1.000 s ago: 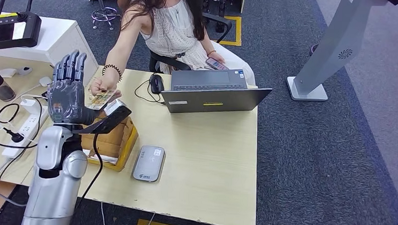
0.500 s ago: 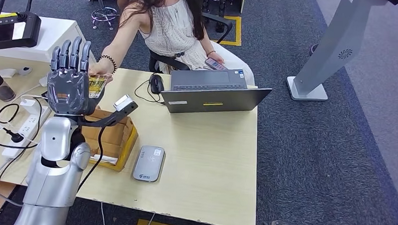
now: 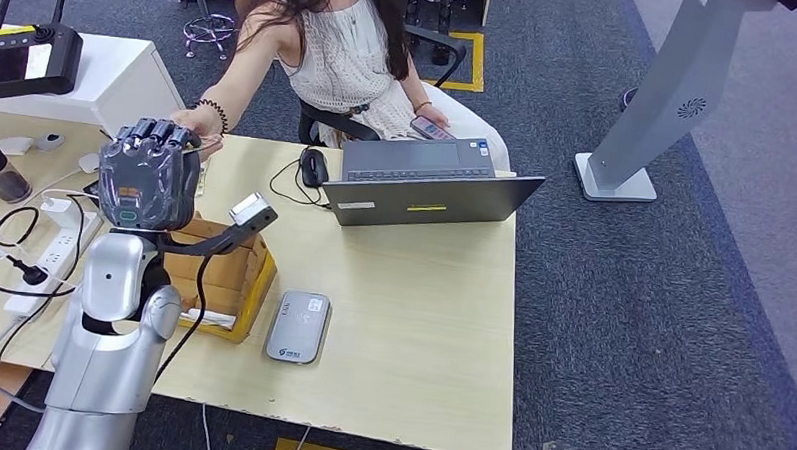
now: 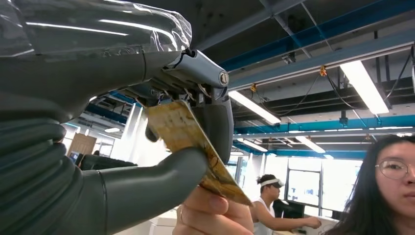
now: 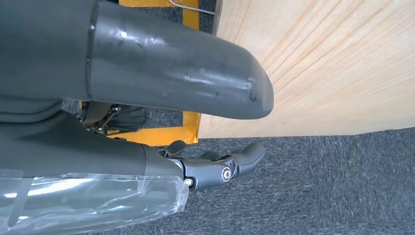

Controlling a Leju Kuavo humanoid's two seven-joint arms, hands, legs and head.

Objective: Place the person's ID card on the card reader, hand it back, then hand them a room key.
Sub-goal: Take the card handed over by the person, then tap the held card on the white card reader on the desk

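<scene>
Your left hand [image 3: 148,181] has its thumb and dark fingers [image 4: 215,122] closed on the ID card [image 4: 195,149], as the left wrist view shows. The person's hand [image 4: 213,215] grips the far end of the same card, so both hold it at once. From the head view you see only the back of the left hand with the fingers curled down, raised above the desk's far left corner, and the person's arm reaching to it with a bead bracelet [image 3: 211,106] at the wrist; the card itself is nearly hidden there.

Your right hand [image 5: 215,161] hangs beside the desk edge over grey carpet, holding nothing, with the fingers a little bent and apart from the thumb.

The card reader [image 3: 298,327], a flat grey box, lies on the wooden desk [image 3: 421,326] near its front edge, just beside a yellow tray of cardboard boxes [image 3: 227,279]. A grey laptop [image 3: 426,191] stands open facing the person, and a black mouse [image 3: 313,167] lies to its left. A white power strip [image 3: 48,253] with black cables lies at the left side.

The desk is bare to the right of the reader. Its right edge meets open grey carpet, where a grey stand [image 3: 659,104] rises.
</scene>
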